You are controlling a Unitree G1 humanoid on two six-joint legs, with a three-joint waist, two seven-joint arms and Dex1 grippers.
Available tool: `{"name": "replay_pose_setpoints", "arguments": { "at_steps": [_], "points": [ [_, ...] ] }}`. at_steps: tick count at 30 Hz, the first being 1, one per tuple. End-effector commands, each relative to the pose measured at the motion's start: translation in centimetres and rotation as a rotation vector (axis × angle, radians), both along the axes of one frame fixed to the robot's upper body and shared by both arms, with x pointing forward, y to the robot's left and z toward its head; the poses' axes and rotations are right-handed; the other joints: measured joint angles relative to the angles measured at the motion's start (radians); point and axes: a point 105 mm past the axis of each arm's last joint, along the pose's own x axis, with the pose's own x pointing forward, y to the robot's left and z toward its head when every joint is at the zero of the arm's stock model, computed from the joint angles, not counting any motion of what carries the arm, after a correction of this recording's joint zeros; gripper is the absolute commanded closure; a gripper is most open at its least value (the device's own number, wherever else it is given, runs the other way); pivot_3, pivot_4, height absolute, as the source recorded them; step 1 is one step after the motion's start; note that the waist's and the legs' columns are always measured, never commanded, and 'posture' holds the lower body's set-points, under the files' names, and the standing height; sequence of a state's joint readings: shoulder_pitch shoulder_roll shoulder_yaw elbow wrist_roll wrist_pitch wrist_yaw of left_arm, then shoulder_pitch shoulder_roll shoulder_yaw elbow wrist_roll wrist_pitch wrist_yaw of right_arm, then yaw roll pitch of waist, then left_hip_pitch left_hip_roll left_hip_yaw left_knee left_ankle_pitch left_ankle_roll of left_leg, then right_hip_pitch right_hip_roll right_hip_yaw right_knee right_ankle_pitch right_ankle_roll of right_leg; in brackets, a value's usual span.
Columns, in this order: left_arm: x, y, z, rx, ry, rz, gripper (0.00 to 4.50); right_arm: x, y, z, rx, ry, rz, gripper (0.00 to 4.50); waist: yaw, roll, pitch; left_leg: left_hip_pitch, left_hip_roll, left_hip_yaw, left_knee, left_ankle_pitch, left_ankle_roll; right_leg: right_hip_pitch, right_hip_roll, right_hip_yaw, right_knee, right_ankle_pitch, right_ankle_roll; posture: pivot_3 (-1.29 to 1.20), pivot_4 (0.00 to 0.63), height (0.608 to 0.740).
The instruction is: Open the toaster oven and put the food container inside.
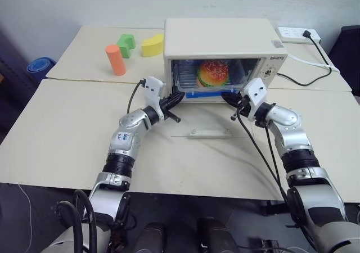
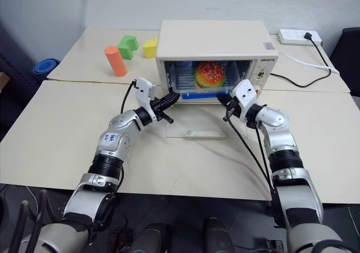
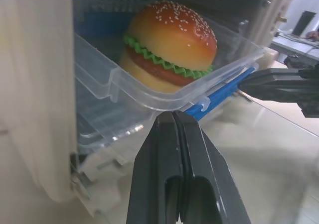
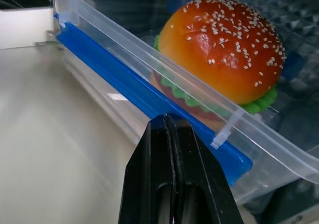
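Note:
The cream-white toaster oven stands at the back of the table with its glass door folded down flat in front of it. Inside the oven sits the clear food container with a blue front strip and a toy hamburger in it. My left gripper is shut, its tips at the container's front left rim. My right gripper is shut too, with its tips against the blue strip at the front right. Both grippers reach in over the lowered door.
An orange cylinder, a green block and a yellow block stand left of the oven. A white power strip and its black cable lie at the back right. A seam joins the tables.

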State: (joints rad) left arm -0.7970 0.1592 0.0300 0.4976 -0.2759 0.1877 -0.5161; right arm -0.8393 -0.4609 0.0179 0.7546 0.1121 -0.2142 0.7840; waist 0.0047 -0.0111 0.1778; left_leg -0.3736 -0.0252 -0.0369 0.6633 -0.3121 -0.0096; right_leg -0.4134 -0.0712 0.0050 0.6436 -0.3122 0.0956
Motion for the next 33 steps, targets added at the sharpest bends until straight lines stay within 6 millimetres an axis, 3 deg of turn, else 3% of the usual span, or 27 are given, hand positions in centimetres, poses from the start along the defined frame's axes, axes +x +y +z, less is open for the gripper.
{"name": "replay_pose_setpoints", "arguments": {
  "at_steps": [1, 8, 12, 15, 18, 20, 23, 26, 28, 33],
  "points": [
    [0.4, 0.1, 1.4, -0.016, -0.065, 0.025, 4.5, 0.2, 0.1, 1.7, 0.045, -0.051, 0.006, 4.47, -0.006, 0.0, 0.0, 0.0, 0.0, 0.0, 0.0, 0.0, 0.0, 0.0, 0.0, 0.0, 0.0, 0.0, 0.0, 0.0, 0.15, 0.74],
    [-0.9, 1.4, 1.6, 0.007, -0.089, -0.008, 4.5, -2.6, 0.0, 1.1, 0.042, 0.016, 0.144, 4.47, -0.009, 0.0, 0.0, -0.001, 0.0, -0.001, -0.001, 0.0, 0.0, 0.0, 0.0, 0.0, 0.001, 0.0, 0.0, 0.0, 0.15, 0.74],
    [-2.7, 4.1, 1.2, 0.119, -0.063, -0.029, 4.5, -4.8, -1.7, 1.6, 0.009, 0.026, 0.163, 4.47, -0.011, 0.001, 0.0, -0.001, 0.001, -0.001, -0.001, 0.0, -0.001, -0.001, 0.0, 0.001, 0.001, 0.0, 0.0, 0.0, 0.15, 0.74],
    [-6.5, 6.9, 2.1, 0.16, -0.086, -0.165, 3.95, -6.3, -5.8, 1.2, -0.035, 0.05, 0.079, 4.5, -0.008, 0.001, 0.0, -0.001, 0.001, -0.001, -0.001, 0.0, 0.0, 0.0, 0.0, 0.002, 0.0, 0.0, 0.0, 0.0, 0.15, 0.74],
    [-10.5, 9.4, 1.8, 0.222, -0.136, -0.346, 3.01, -7.2, -9.6, -0.3, -0.087, 0.112, -0.009, 4.5, -0.008, 0.001, 0.0, -0.001, 0.001, -0.002, -0.002, -0.001, -0.001, 0.0, 0.0, 0.002, -0.002, 0.0, 0.0, 0.0, 0.15, 0.74],
    [-12.9, 10.6, 1.3, 0.265, -0.153, -0.473, 2.46, -7.6, -11.6, -1.9, -0.114, 0.169, -0.049, 4.5, -0.009, 0.001, 0.0, -0.001, 0.001, -0.002, -0.002, -0.001, -0.001, 0.001, -0.001, 0.002, -0.007, 0.0, 0.0, 0.0, 0.15, 0.74],
    [-14.7, 11.3, 1.5, 0.266, -0.154, -0.589, 1.53, -8.0, -13.3, -4.4, -0.154, 0.25, -0.073, 4.5, -0.009, 0.001, 0.001, 0.002, 0.002, -0.001, -0.002, -0.001, 0.0, 0.004, -0.001, 0.001, -0.008, 0.0, -0.001, 0.0, 0.15, 0.74],
    [-15.3, 11.5, 2.0, 0.262, -0.132, -0.647, 0.58, -8.0, -13.0, -5.7, -0.15, 0.272, -0.026, 4.5, -0.009, 0.002, 0.001, 0.002, 0.002, -0.002, -0.002, -0.002, 0.001, 0.005, -0.001, 0.001, -0.008, 0.0, -0.001, 0.0, 0.15, 0.74],
    [-15.3, 11.6, 2.6, 0.245, -0.13, -0.66, 0.02, -7.9, -11.2, -5.4, -0.098, 0.2, 0.067, 4.5, -0.012, 0.003, 0.001, 0.002, 0.002, -0.001, -0.002, -0.002, 0.001, 0.004, -0.001, 0.002, -0.008, 0.0, -0.001, 0.0, 0.15, 0.74],
    [-14.8, 11.9, 3.5, 0.215, -0.113, -0.644, 0.02, -7.8, -7.8, -5.0, -0.006, 0.1, 0.197, 4.5, -0.032, 0.003, 0.001, 0.002, 0.003, -0.002, -0.003, -0.001, 0.0, 0.004, 0.0, 0.001, -0.006, 0.0, -0.001, 0.0, 0.15, 0.74]
  ]
}}
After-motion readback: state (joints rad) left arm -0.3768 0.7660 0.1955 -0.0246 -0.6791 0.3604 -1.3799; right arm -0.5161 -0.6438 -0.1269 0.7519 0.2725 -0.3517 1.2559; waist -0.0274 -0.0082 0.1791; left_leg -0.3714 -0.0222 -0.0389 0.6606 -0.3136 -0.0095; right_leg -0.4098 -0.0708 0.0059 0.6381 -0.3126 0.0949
